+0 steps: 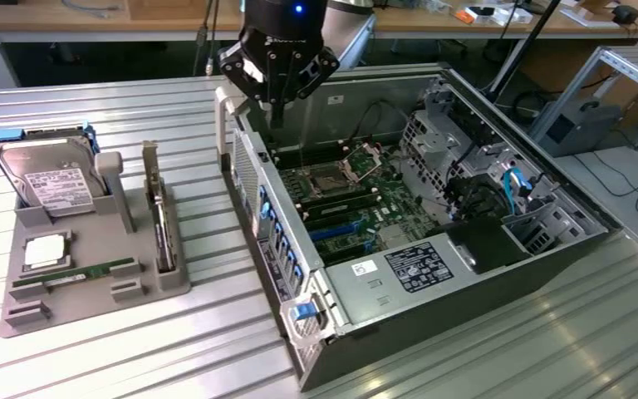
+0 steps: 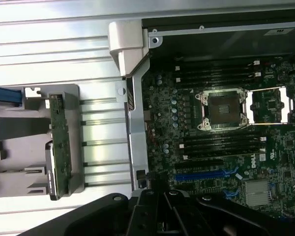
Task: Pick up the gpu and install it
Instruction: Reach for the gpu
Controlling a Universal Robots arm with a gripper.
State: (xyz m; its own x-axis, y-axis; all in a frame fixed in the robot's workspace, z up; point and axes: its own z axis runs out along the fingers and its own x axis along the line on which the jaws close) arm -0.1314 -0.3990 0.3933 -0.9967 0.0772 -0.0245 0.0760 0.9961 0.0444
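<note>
The gpu (image 1: 159,218) stands on its long edge in a slot of the grey holder (image 1: 153,293) on the exterior view's left, its metal bracket end pointing up. Seen from above in the wrist view, the gpu (image 2: 59,142) is a thin strip in that holder. My gripper (image 1: 278,115) hangs above the back corner of the open computer case (image 1: 255,199), over its side wall, fingers shut and holding nothing. It is well apart from the gpu. The gripper's black body (image 2: 162,216) shows clear of the motherboard's blue slots (image 2: 206,174).
The grey holder also carries a hard drive (image 1: 47,179), a CPU chip (image 1: 44,249) and a green RAM stick (image 1: 76,273). Inside the case are the CPU socket (image 2: 221,110), cables and drive cages (image 1: 463,158). A slatted metal table (image 1: 130,357) lies under everything.
</note>
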